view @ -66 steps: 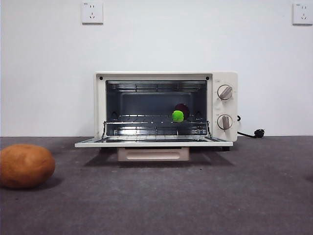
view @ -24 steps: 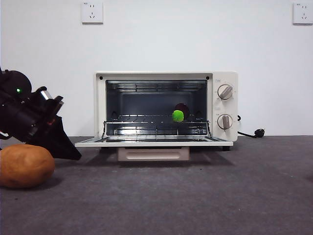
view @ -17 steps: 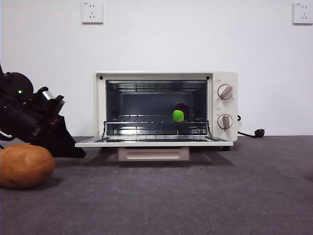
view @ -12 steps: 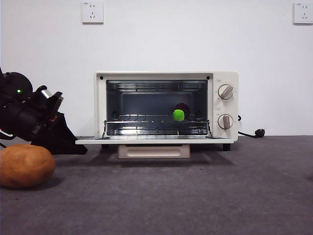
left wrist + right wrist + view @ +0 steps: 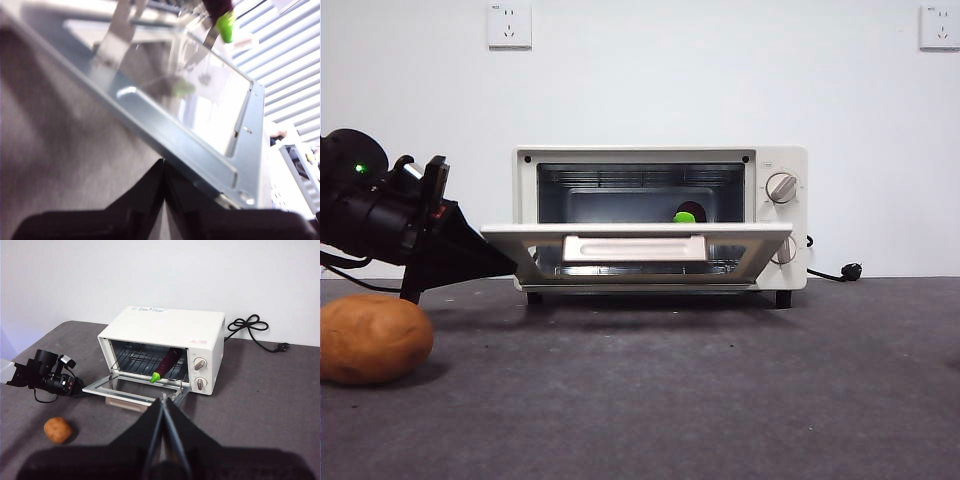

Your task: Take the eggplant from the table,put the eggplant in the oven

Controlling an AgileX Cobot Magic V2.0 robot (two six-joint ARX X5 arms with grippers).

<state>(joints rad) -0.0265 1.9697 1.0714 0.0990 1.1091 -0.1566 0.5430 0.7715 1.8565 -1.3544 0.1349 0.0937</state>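
Observation:
The eggplant (image 5: pixel 685 216) lies inside the oven (image 5: pixel 660 218) on its wire rack, purple body pointing inward and green cap toward the opening; it also shows as eggplant (image 5: pixel 167 361) and eggplant (image 5: pixel 225 20). The oven door (image 5: pixel 636 245) is tilted halfway up. My left gripper (image 5: pixel 506 265) is shut, its tip pressed under the door's left front corner; in the left wrist view the left gripper (image 5: pixel 163 163) touches the door's metal edge (image 5: pixel 200 165). My right gripper (image 5: pixel 163 399) is shut and empty, held high and back from the oven (image 5: pixel 165 335).
A round brown potato (image 5: pixel 372 338) sits on the dark grey table (image 5: pixel 720 400) at the near left, just below the left arm. The oven's power cord (image 5: pixel 835 272) trails off to the right behind it. A white wall stands close behind.
The left arm came in from the left, slid its shut tip under the flat-open door and lifted it about halfway. The eggplant has stayed on the rack.

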